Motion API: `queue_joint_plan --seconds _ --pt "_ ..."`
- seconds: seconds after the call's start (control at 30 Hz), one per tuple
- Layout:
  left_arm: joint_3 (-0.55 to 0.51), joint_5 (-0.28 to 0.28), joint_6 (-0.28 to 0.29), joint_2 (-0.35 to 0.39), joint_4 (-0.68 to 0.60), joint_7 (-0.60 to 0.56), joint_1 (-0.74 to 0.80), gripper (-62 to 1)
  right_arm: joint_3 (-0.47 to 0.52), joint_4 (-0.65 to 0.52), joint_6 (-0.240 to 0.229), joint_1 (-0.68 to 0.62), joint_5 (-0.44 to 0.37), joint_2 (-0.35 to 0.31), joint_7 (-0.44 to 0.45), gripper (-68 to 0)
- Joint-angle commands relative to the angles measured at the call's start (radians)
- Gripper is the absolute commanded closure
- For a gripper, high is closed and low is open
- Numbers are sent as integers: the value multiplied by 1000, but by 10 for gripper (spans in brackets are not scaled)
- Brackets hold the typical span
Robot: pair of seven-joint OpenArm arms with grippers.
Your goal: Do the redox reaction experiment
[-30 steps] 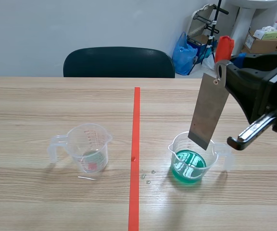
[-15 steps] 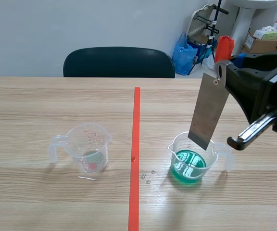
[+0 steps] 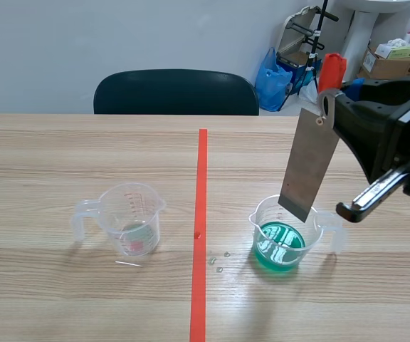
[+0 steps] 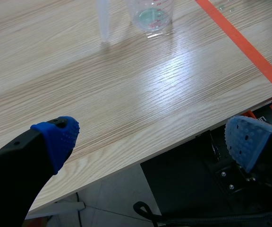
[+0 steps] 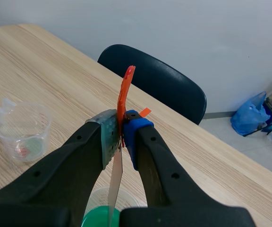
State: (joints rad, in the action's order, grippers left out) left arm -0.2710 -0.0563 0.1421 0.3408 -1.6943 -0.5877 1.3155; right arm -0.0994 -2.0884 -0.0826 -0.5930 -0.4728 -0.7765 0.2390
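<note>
Grey flat metal strip with an orange-red plastic tab on top is what it's all about here, and the right claw is pinching it right at that top end, pads pressed on both faces, so it hangs nearly upright with its lower edge down at the mouth of the clear plastic beaker on the right. My guess is it's held high like that to keep the claw out of the green liquid while only the metal goes in; can't tell if the tip touches the liquid yet. The other clear plastic measuring cup sits well apart across the orange-red tape line, looks nearly empty, probably spare for now. A few tiny clear droplets lie between the tape and the beaker. The left claw is spread wide, holding nothing, parked off the near edge of the surface. The pale wood-grain surface has a black chair behind it, then a plain grey wall, a blue plastic bag and a cardboard box in the far corner
</note>
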Motion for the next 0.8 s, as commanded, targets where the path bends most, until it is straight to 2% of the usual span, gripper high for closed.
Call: queue_joint_plan --seconds 0.0,0.27,0.4,0.43,0.53,0.57,0.7,0.77 --pt "-6 -6 2 4 -14 -15 1 -623 11 -24 7 12 -7 -13 19 -13" --pt "-6 -6 -14 7 -14 -36 1 -623 11 -24 7 12 -7 -13 19 -13" --pt "-6 -22 -25 34 -14 -65 1 -623 11 -24 7 12 -7 -13 19 -13" --pt "-6 -33 -24 50 -14 -66 1 -575 11 -24 7 12 -7 -13 19 -13" --pt "-6 -84 -19 108 -14 -62 -3 -290 11 -24 7 12 -7 -13 19 -13" --pt "-6 -94 -14 130 -14 -56 -24 -216 11 -24 7 12 -7 -13 19 -13" --pt "4 -124 50 232 -14 0 -143 -74 11 -24 7 12 -7 -13 19 -13" --pt "29 -186 80 286 -14 58 -224 -24 11 -24 7 12 -7 -13 19 -13"
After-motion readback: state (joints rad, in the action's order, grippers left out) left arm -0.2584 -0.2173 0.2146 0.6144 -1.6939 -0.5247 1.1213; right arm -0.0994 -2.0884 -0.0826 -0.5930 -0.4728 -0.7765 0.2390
